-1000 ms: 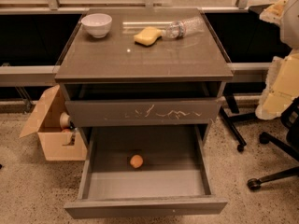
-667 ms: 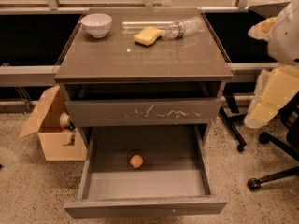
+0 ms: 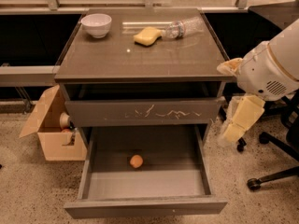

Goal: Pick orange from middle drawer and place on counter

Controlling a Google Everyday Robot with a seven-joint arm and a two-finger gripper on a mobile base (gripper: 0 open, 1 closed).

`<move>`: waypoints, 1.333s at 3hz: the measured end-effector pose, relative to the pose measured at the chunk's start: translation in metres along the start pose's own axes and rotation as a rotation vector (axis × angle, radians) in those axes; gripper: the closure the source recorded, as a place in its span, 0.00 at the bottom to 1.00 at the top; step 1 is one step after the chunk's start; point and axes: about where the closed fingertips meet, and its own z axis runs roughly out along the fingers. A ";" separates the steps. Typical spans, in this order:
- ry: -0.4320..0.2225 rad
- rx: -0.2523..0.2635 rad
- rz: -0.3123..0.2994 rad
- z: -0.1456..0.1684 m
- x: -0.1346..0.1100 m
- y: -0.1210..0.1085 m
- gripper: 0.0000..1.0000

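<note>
Cardboard first: an open brown box sits on the speckled floor just left of the grey drawer cabinet. What it holds looks like a roll of tape.

The cabinet's top is the counter, glossy grey-brown. At its back left corner stands a white bowl. Towards the back middle lies a yellow sponge, and just right of it a clear plastic bottle on its side.

Below the counter is a drawer front with pale scratch marks. Under that, the middle drawer is pulled wide open. The orange rests on its bare grey floor, slightly left of centre and apart from every wall.

Right of the cabinet, the robot's white arm comes in from the picture's edge, which cuts it off. Its cream-coloured gripper hangs beside the cabinet's right side, level with the scratched drawer, well apart from the orange. It is wide open. Behind it, dark chair legs with wheels are partly cut off.
</note>
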 end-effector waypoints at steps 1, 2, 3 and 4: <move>-0.001 -0.001 0.000 0.001 0.000 0.000 0.00; -0.034 -0.059 0.007 0.032 0.012 0.001 0.00; -0.064 -0.107 0.003 0.075 0.033 0.002 0.00; -0.078 -0.146 -0.003 0.113 0.045 0.003 0.00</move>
